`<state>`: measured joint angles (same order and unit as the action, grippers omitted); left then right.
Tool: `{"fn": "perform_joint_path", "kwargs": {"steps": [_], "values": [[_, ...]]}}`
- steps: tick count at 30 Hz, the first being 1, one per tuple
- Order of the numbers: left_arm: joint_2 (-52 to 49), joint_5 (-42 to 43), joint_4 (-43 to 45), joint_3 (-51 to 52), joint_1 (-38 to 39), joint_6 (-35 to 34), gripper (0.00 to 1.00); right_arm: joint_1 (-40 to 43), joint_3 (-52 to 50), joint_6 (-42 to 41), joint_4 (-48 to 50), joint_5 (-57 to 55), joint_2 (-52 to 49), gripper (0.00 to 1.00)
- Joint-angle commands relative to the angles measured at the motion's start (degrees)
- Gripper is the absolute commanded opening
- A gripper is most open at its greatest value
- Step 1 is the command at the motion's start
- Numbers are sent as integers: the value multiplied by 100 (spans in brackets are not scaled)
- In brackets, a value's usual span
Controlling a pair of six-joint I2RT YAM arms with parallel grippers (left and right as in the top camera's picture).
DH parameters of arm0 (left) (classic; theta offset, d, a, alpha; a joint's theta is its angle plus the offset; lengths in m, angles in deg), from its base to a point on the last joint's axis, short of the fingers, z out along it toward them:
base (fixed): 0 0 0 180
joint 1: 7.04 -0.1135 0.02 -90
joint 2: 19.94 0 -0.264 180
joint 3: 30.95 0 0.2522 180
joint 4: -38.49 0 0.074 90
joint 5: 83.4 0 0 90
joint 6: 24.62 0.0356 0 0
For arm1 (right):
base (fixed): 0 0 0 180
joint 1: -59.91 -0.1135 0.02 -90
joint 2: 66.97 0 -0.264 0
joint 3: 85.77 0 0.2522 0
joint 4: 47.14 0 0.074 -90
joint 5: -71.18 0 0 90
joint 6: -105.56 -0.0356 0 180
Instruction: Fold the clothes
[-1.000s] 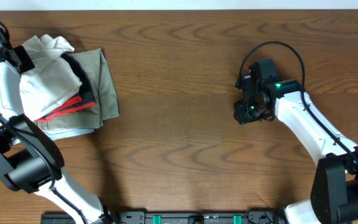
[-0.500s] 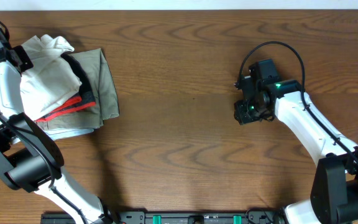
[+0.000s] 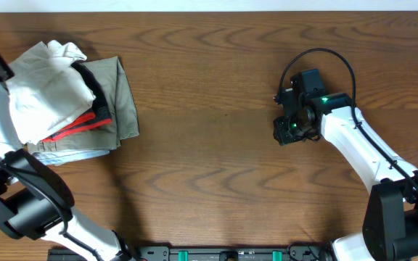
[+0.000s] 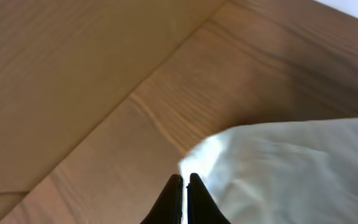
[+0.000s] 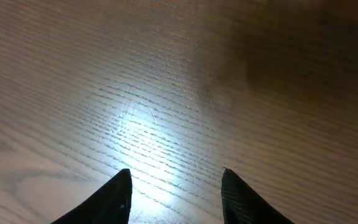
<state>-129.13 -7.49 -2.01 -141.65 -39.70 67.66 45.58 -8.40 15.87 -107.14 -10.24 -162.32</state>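
The left gripper is clenched on a corner of the white trousers. They lie on a khaki garment at the far left of the brown wooden table. The right gripper is half open over bare wood, well apart.

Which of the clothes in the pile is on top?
The white trousers. They lie over the red-and-black garment and the khaki-olive garment, which only peek out at the pile's right side.
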Motion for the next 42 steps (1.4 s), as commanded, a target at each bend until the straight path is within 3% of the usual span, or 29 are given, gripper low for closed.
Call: {"fn": "perform_joint_path", "kwargs": {"steps": [1,2,3,4,7,11,23,24,27,28,35,42], "values": [[50,376,-87,-46,-94,-173,7,-26,7,9,4,24,-24,45],[50,695,-136,-46,-107,-173,13,-28,7,-9,15,24,-24,45],[48,970,-166,-46,-118,-173,39,-28,7,-9,22,24,-24,45],[35,1241,-186,-46,-118,-173,49,-28,7,-9,33,26,-24,46],[-15,1794,-214,-46,-116,-179,49,-28,7,-15,26,26,-22,46],[-146,1838,-275,-46,-118,-260,49,-28,7,-50,20,26,-22,46],[-815,1838,-247,-46,-118,-258,47,-33,7,-50,13,26,-24,45],[-846,1840,-232,-46,-118,-256,42,-33,7,-52,9,26,-24,45],[-824,1840,-184,-59,-118,-236,10,-33,7,-76,7,26,-24,45],[-787,1836,-177,-74,-118,-234,7,-33,7,-94,9,26,-24,44],[-337,1687,-96,-243,-118,-240,6,-33,7,-114,15,26,-24,44],[-96,610,-249,-240,-118,-560,6,-33,7,-114,15,24,-24,44]]}}
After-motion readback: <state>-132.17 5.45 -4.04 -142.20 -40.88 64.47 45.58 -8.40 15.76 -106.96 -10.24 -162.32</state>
